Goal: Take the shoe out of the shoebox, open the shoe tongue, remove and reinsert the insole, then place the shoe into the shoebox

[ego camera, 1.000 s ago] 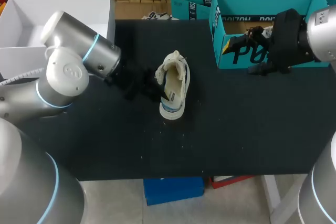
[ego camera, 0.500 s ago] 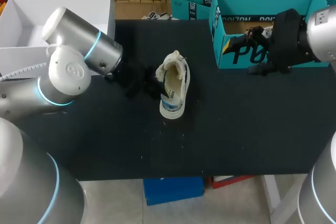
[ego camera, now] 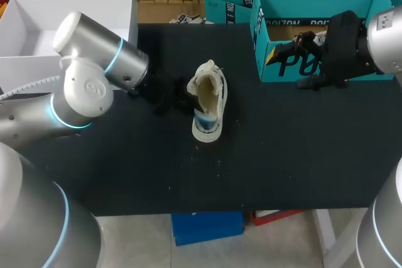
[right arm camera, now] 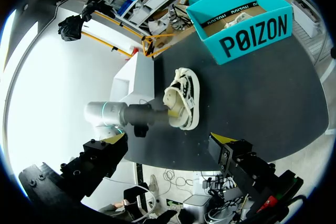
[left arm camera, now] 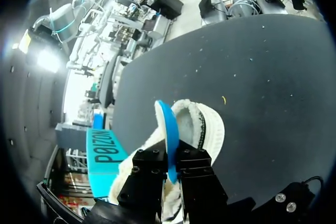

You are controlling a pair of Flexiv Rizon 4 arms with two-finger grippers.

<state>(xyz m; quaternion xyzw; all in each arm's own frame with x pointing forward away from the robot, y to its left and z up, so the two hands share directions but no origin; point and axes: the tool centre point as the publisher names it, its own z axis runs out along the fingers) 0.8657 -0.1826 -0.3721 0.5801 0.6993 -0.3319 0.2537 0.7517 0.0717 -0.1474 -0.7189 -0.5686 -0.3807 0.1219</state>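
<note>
Left pincer (left arm camera: 172,167) is pressed onto the blue insole (left arm camera: 167,129), and that thin, smooth sheet stands on edge between the black fingers, rising out of the shoe (left arm camera: 207,129). It is a cream shoe with a fleecy lining and dark stitching along the collar, and it lies on the matte black worktop (left arm camera: 262,77) near the middle. Over to the right pincer (right arm camera: 168,141): fingers spread wide, holding nothing, hanging at the near wall of the teal cardboard shoebox (right arm camera: 252,27). The box is open-topped with a brown floor and a pale item (right arm camera: 234,23) inside that is too small to identify.
</note>
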